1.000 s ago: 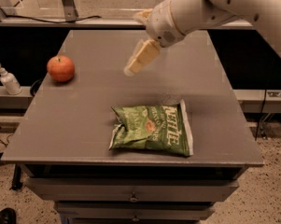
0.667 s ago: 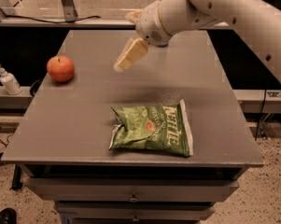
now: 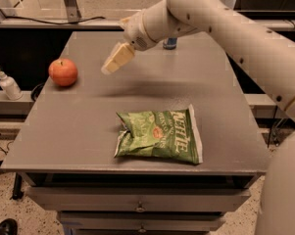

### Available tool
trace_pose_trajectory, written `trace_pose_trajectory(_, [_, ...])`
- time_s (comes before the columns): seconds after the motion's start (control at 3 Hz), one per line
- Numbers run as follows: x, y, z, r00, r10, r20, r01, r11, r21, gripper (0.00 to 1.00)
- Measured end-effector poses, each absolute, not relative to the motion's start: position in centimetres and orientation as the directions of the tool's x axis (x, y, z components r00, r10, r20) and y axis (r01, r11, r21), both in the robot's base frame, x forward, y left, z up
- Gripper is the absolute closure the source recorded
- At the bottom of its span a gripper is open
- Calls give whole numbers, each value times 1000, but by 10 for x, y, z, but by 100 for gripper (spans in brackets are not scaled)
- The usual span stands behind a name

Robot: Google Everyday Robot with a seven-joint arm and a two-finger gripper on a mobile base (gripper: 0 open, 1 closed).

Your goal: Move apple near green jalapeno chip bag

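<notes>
The red-orange apple [image 3: 63,72] sits near the left edge of the grey table [image 3: 88,116]. The green jalapeno chip bag [image 3: 159,135] lies flat near the table's front, right of centre, with white lettering facing up. My gripper [image 3: 111,64] hangs above the table's middle-left, right of the apple and apart from it, with its cream fingers pointing down-left. It holds nothing that I can see. The white arm reaches in from the upper right.
A small white pump bottle [image 3: 9,83] stands on a ledge left of the table. A blue object [image 3: 170,43] sits at the table's far edge behind the arm. Drawers run under the table's front edge.
My gripper has moved left across the table toward the apple. The apple and the chip bag have not moved.
</notes>
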State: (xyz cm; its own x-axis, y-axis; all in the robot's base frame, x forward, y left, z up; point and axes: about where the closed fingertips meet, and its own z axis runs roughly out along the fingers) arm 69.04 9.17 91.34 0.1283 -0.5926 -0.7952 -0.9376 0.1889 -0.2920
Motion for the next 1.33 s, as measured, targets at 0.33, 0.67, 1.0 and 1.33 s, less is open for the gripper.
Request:
trace_pose_trajectory(0.33, [707,112,899,99,-590,-801,-939,211,-271,0])
trace_pose_trajectory(0.67, [714,141,882,73,-578,-813,-949,210,-235,0])
trace_pose_trajectory(1.0, [708,174,865,65,-559,-826,-963,182,-199,0])
trace_pose_trajectory(1.33, [695,206,859,63,-536,-842,-976,143,-165,0])
